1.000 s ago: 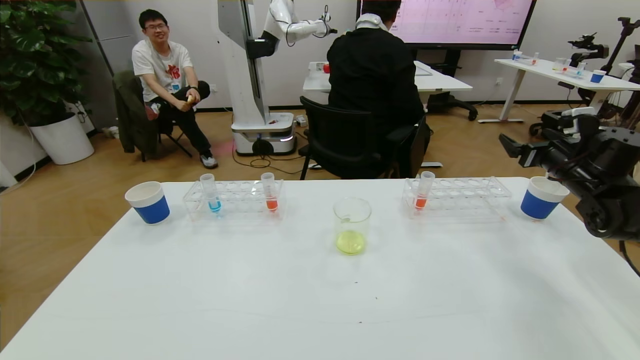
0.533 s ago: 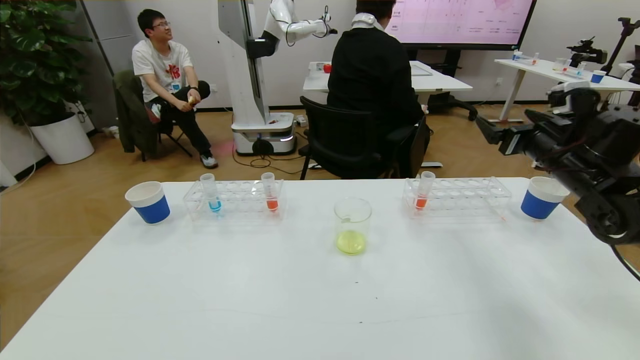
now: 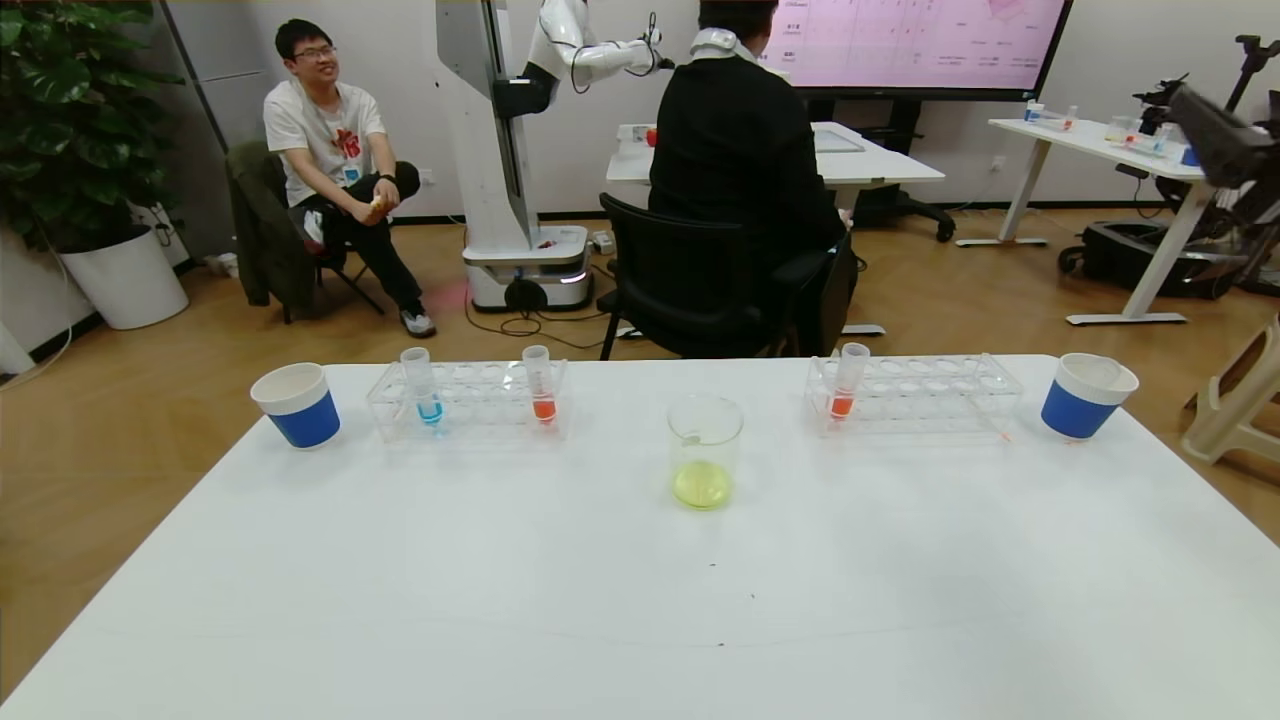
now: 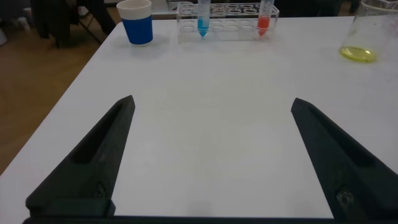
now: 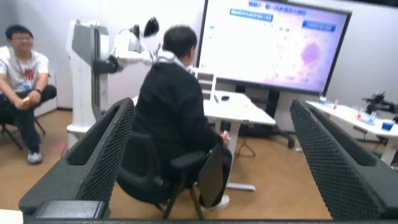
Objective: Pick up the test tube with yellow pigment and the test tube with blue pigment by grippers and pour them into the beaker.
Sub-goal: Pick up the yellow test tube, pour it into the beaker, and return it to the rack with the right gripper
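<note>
The left gripper is hanging wide open over the table. The right gripper is gaping open too, pointing at the room.

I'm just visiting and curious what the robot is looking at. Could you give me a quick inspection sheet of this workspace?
Surface: white table, dry, nothing spilled.
Job's things: beaker holds yellow liquid; blue tube upright in left rack; yellow tube: nothing seen.
Clutter: two orange tubes, right rack, two paper cups.
Grippers: left gripper open, low over the table; right gripper open, raised, facing the room.
Cables: nothing seen on the table.
Surroundings: two people, another robot, screen.
</note>
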`<act>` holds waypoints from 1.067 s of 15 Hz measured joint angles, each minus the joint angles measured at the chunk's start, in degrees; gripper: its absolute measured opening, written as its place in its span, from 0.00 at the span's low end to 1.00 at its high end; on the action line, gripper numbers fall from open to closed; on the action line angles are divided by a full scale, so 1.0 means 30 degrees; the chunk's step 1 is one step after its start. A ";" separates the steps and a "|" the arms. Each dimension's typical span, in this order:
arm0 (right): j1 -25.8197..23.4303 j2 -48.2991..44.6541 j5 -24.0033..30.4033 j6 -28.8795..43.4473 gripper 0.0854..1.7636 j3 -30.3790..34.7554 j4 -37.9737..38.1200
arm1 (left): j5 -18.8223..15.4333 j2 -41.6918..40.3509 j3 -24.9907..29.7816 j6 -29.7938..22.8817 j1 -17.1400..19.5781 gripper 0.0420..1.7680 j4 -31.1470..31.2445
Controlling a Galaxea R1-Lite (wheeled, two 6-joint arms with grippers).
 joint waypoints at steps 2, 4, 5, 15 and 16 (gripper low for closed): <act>0.0264 -0.2804 0.0045 0.0000 0.98 0.1581 0.0008 | 0.0008 0.0000 0.0000 -0.0020 0.0000 0.99 0.0000; 0.0983 -0.5994 0.0098 -0.0045 0.98 0.3909 0.0045 | 0.0000 0.0000 0.0000 -0.0016 0.0000 0.99 0.0000; 0.1304 -0.7233 0.0073 -0.0081 0.98 0.4909 0.0102 | 0.0000 0.0000 0.0000 -0.0020 0.0000 0.99 0.0000; 0.1816 -2.2670 0.0146 -0.0402 0.98 0.8724 1.2365 | 0.0000 0.0000 0.0000 -0.0008 0.0000 0.99 0.0000; 0.1857 -2.4093 0.0154 -0.0459 0.98 0.8980 1.3645 | 0.0000 0.0000 0.0000 -0.0008 0.0000 0.99 0.0000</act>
